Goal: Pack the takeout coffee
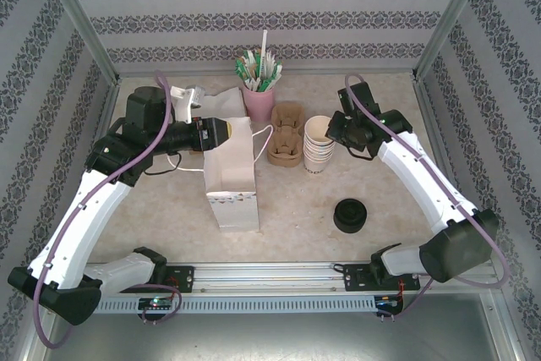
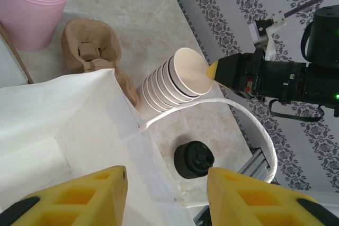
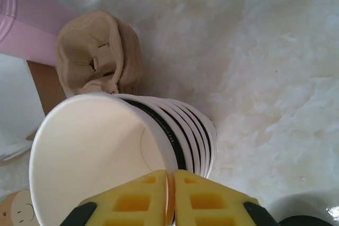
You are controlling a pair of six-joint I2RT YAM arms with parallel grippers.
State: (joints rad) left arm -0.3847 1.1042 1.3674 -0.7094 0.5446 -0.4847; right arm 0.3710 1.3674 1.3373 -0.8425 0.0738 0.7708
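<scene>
A lidded takeout coffee cup is out of view. A stack of lidless cream cups (image 1: pixel 319 144) stands at mid table. My right gripper (image 3: pixel 170 194) is shut on the rim of the top cup (image 3: pixel 90 152), one finger inside and one outside. From above, the right gripper (image 1: pixel 336 134) sits at the stack's right side. A white paper bag (image 1: pixel 230 179) stands open to the left. My left gripper (image 2: pixel 167 197) is open over the bag's mouth, and from above the left gripper (image 1: pixel 221 134) hangs at the bag's far end. A squat pile of black lids (image 1: pixel 351 215) lies to the near right.
A pink bucket of sachets and straws (image 1: pixel 259 99) stands at the back. Brown pulp cup carriers (image 1: pixel 286 134) sit between the bag and the cup stack. The bag's white handle (image 2: pixel 254 125) loops toward the carriers. Patterned walls and metal posts enclose the table.
</scene>
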